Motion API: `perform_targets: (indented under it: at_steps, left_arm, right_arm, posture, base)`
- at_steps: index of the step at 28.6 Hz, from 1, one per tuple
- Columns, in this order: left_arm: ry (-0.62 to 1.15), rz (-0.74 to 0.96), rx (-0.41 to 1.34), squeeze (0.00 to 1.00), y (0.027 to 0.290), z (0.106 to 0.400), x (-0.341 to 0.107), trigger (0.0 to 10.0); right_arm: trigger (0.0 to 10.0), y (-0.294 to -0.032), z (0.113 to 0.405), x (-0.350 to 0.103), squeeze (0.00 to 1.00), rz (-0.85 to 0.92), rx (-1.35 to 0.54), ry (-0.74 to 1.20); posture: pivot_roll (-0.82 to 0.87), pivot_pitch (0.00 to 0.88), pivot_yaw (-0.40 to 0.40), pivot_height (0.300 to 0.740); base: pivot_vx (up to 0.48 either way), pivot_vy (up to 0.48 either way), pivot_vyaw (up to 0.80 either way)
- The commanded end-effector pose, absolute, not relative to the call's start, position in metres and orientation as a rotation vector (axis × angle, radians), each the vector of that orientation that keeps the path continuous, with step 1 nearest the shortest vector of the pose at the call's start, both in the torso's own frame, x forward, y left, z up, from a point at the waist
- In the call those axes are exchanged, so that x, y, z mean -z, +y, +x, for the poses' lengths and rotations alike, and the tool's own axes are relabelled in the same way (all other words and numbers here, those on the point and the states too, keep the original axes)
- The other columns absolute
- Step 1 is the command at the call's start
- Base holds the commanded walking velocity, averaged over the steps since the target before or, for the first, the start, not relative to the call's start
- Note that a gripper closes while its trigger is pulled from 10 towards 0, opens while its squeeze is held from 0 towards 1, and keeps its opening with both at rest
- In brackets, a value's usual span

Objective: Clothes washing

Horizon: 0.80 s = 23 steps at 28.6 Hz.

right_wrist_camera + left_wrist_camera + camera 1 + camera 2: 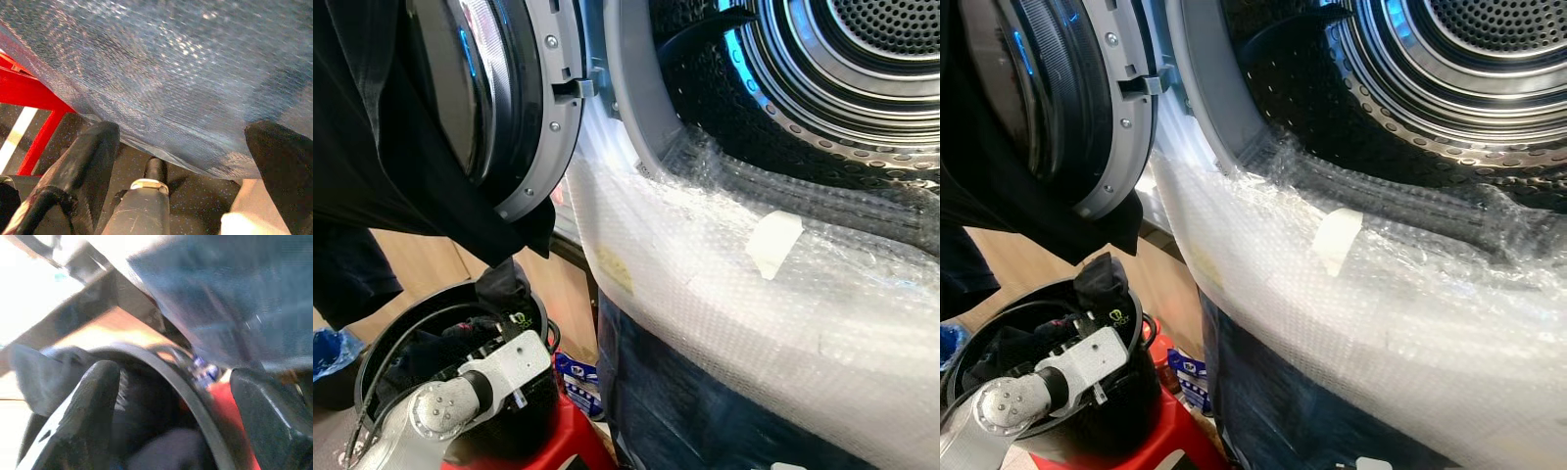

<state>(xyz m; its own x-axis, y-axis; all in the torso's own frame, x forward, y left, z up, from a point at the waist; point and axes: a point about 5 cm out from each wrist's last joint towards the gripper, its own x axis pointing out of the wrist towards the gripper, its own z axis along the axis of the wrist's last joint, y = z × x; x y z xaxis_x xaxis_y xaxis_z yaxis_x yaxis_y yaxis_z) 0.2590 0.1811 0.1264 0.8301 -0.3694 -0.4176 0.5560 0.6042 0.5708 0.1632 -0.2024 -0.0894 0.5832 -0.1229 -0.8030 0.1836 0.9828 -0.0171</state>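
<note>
Clothes (421, 348), dark, lie in a black basket (386, 343) on a red stool (1170, 446), low beside the washing machine (724, 284); left gripper (171, 431) reaches over the basket rim, fingers (80, 416) spread apart with nothing between them; right gripper (181, 161) hangs under the machine's bubble-wrapped front, fingers wide apart, unladen; above the basket the round door (499, 88) stands open; drum (1469, 69) exposed; a dark garment (372, 147) drapes over the door.
</note>
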Motion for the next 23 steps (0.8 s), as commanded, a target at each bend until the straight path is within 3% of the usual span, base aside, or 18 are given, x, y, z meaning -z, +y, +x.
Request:
perform_targets:
  at_steps: [1, 4, 9, 13, 15, 16, 17, 19, 23]
  left_arm:
    - [0.202, 0.729, 0.479, 0.00, 0.184, 0.266, -0.142, 10.0]
    - [0.130, 0.511, 0.317, 0.00, 0.183, 0.268, -0.167, 10.0]
    - [0.188, 0.003, 0.371, 0.00, 0.172, 0.242, -0.179, 10.0]
    - [0.286, 0.024, 0.344, 0.00, 0.199, 0.218, -0.182, 10.0]
    - [0.302, 0.060, 0.206, 0.00, 0.223, 0.216, -0.183, 10.0]
    - [0.302, 0.060, 0.206, 0.00, 0.223, 0.216, -0.183, 10.0]
    - [0.343, 0.090, -0.039, 0.00, 0.257, 0.213, -0.183, 10.0]
    - [0.377, 0.068, -0.237, 0.00, 0.284, 0.205, -0.180, 10.0]
    - [0.414, 0.066, -0.273, 0.00, 0.295, 0.195, -0.183, 10.0]
  right_arm:
    - [10.0, -0.202, 0.160, 0.091, 0.00, 0.073, 0.181, 0.938]
    - [10.0, -0.204, 0.152, 0.094, 0.00, 0.064, 0.180, 0.960]
    - [10.0, -0.203, 0.148, 0.095, 0.00, 0.053, 0.161, 0.973]
    - [10.0, -0.203, 0.149, 0.095, 0.00, 0.027, 0.128, 0.977]
    - [10.0, -0.205, 0.149, 0.095, 0.00, 0.022, 0.125, 0.982]
    - [10.0, -0.205, 0.149, 0.095, 0.00, 0.022, 0.125, 0.982]
    - [10.0, -0.206, 0.150, 0.094, 0.00, 0.002, 0.109, 0.983]
    - [10.0, -0.207, 0.153, 0.093, 0.00, -0.006, 0.103, 0.978]
    - [10.0, -0.207, 0.158, 0.091, 0.00, -0.006, 0.103, 0.970]
  posture:
    - [0.19, 0.027, 0.045, 0.740]
    - [0.19, 0.035, 0.043, 0.740]
    - [0.21, 0.043, 0.033, 0.740]
    - [0.24, 0.047, 0.023, 0.740]
    - [0.25, 0.046, 0.017, 0.740]
    - [0.25, 0.046, 0.017, 0.740]
    - [0.26, 0.046, 0.011, 0.740]
    - [0.27, 0.046, 0.008, 0.740]
    - [0.28, 0.050, 0.002, 0.740]
  base:
    - [0.000, 0.000, 0.00]
    - [0.000, 0.000, 0.00]
    - [0.000, 0.000, 0.00]
    - [0.000, 0.000, 0.00]
    - [0.000, 0.000, 0.00]
    - [0.000, 0.000, 0.00]
    - [0.000, 0.000, 0.00]
    - [0.000, 0.000, 0.00]
    - [0.000, 0.000, 0.00]
